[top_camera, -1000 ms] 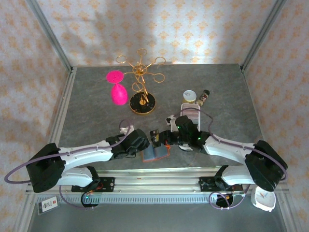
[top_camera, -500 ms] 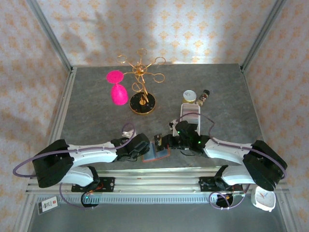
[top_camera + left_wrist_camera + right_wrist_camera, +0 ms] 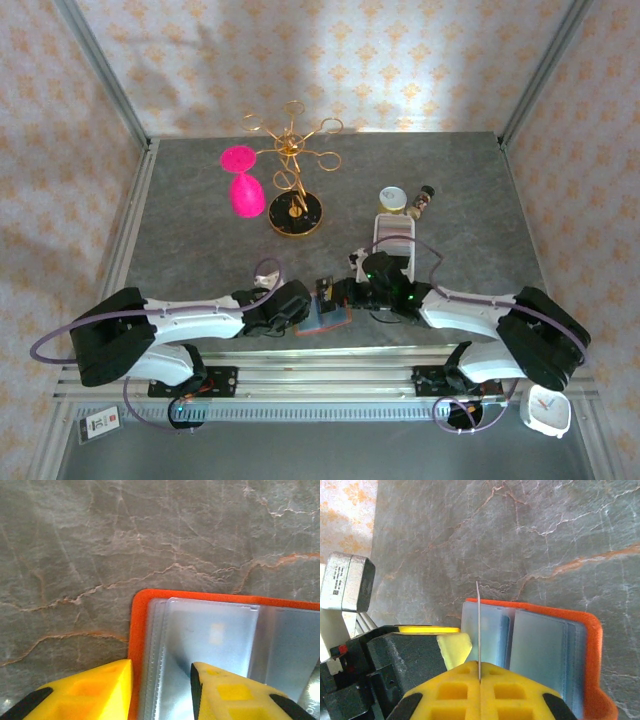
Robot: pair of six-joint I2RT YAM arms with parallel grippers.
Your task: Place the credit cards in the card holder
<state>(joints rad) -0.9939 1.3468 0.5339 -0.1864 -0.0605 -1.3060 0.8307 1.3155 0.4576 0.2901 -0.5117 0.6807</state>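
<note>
The card holder (image 3: 210,640) lies open on the table, orange rim around grey-blue pockets; from above it sits between the two arms (image 3: 328,318). My left gripper (image 3: 161,690) is open and straddles its left edge, one finger outside the orange rim and the other over a pocket. The right gripper (image 3: 480,672) is shut on one of the credit cards (image 3: 478,625), seen edge-on as a thin upright line just above the holder's (image 3: 545,645) left pocket. The left gripper's pale fingertip (image 3: 454,650) stands beside that card. From above, the grippers meet over the holder, left (image 3: 300,308) and right (image 3: 347,294).
A long white slotted tray (image 3: 393,232) stands behind the right gripper, with a round capped jar (image 3: 392,198) and a small bottle (image 3: 422,200) beyond it. A gold wire stand (image 3: 293,175) and a pink glass (image 3: 243,188) are at the back left. The table's front rail (image 3: 330,375) is close.
The left gripper has moved in onto the holder's edge and its jaws have narrowed. The right gripper has brought the card down and left towards the holder, which now lies flatter.
</note>
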